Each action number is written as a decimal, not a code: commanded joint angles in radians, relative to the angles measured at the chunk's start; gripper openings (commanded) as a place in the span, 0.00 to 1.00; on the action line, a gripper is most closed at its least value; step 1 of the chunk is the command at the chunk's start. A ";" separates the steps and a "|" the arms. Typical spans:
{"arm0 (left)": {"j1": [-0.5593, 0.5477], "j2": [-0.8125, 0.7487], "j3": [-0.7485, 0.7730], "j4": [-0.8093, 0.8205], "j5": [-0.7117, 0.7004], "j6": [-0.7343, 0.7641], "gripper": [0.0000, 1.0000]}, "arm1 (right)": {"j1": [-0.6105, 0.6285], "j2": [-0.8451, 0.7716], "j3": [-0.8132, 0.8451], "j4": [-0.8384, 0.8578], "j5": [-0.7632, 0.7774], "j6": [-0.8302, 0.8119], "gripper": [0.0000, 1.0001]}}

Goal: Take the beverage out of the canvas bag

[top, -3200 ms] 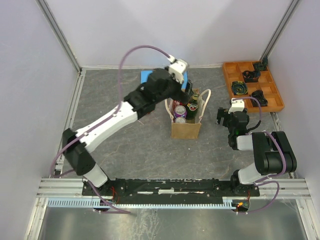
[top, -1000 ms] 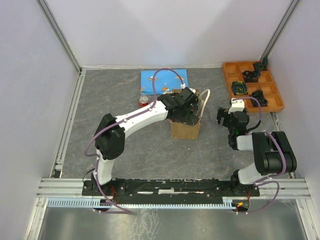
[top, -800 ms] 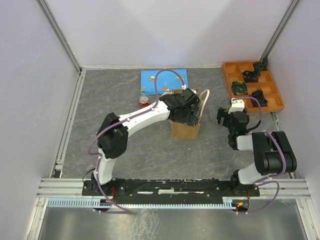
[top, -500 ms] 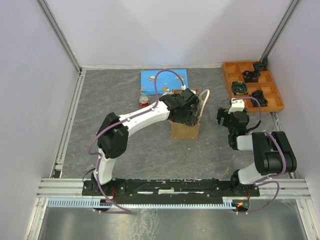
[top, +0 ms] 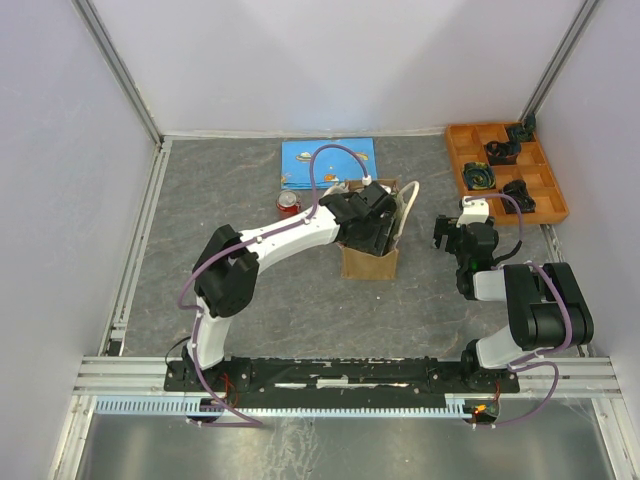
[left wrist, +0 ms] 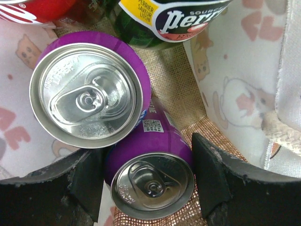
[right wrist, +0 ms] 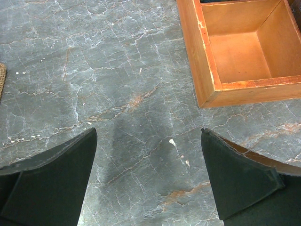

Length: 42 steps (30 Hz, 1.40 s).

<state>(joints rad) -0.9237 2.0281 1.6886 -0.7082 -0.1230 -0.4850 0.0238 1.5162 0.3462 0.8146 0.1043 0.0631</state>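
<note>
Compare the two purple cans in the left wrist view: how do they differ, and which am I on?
The upper purple aluminium can fills more of the view, mostly silver lid; the lower purple aluminium can looks smaller and shows its side with a printed code. The lower can sits between the fingers of the left tool; the upper can lies outside them. Both have purple bodies and unopened pull tabs.
</note>
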 commanded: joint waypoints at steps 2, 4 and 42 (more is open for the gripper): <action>-0.022 0.014 -0.001 -0.097 0.083 0.009 0.04 | -0.002 -0.004 0.024 0.041 -0.008 -0.004 0.99; -0.022 0.008 0.028 -0.104 0.089 0.037 0.03 | -0.002 -0.004 0.024 0.041 -0.008 -0.004 0.99; 0.156 -0.362 0.560 -0.326 -0.319 0.286 0.03 | -0.002 -0.005 0.024 0.041 -0.008 -0.005 0.99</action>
<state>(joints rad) -0.8776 1.8431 2.3272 -1.1385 -0.3519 -0.2359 0.0238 1.5162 0.3462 0.8146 0.1043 0.0631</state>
